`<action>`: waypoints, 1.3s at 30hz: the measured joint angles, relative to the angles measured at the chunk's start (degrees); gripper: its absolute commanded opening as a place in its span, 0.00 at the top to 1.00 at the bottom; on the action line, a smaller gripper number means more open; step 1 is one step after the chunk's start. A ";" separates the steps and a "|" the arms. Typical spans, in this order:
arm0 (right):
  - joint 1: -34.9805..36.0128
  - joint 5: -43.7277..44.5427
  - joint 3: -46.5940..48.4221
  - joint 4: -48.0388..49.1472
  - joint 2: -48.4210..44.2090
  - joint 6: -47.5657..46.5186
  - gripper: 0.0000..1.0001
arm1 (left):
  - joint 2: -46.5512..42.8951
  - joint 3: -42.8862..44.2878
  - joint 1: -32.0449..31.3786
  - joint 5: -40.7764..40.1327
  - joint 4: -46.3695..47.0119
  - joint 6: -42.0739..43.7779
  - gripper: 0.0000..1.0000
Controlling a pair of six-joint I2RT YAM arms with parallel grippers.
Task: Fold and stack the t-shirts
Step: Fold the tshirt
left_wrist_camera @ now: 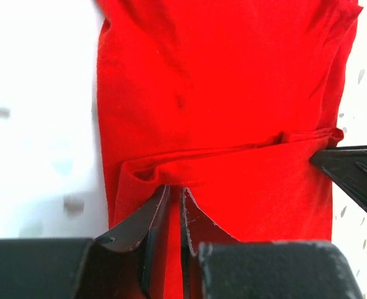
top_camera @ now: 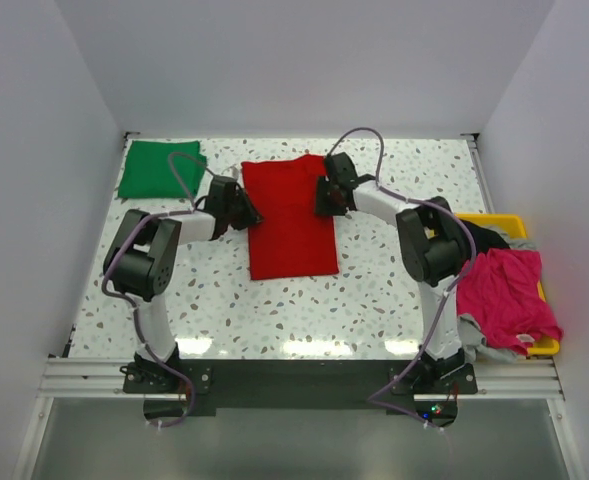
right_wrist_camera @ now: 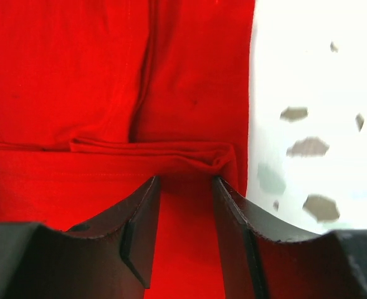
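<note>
**Loose right hold could skew the fold**

If the right gripper [right_wrist_camera: 186, 180] slips, the red t-shirt [top_camera: 292, 220], lying mid-table [top_camera: 374, 290], would fold crooked. Its jaws rest on the cloth just inside the right edge, part-way apart; I cannot tell whether they clamp. The left gripper [left_wrist_camera: 174, 190] pinches the left edge, nearly closed. The green t-shirt [top_camera: 159, 168] lies far left.

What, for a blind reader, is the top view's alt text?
A bright red cloth t-shirt lies mid-table, the left gripper and right gripper at its sides. A folded deep green t-shirt lies far left; a yellow plastic tray of garments, right.
</note>
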 measured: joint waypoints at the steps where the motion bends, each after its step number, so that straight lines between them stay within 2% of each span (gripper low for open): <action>1: 0.15 -0.22 -2.12 1.09 -1.22 0.31 0.57 | -1.07 -1.75 -0.20 -0.02 0.74 -0.48 0.83; 7: 1.75 -1.57 -15.43 6.64 -9.27 1.75 0.57 | -8.94 -13.14 -2.69 -0.76 4.28 -2.62 0.83; 16: 6.01 -3.28 -39.23 12.02 -27.02 3.61 0.57 | -25.57 -31.21 -9.03 -3.63 4.98 -5.97 0.81; 21: 6.64 -4.61 -44.57 9.86 -32.96 3.69 0.55 | -33.44 -36.22 -9.66 -4.87 2.16 -7.06 0.78; 26: 6.47 -4.52 -41.99 3.21 -34.12 2.36 0.50 | -36.89 -34.40 -9.64 -6.75 -2.99 -6.69 0.76; 32: 6.47 -4.87 -27.02 -0.63 -32.59 -1.29 0.48 | -36.52 -27.93 -8.85 -8.83 -6.08 -5.81 0.75; 39: 6.47 -8.52 -5.79 2.89 -16.85 -6.03 0.49 | -27.23 -20.92 -7.56 -8.50 -5.62 -3.76 0.76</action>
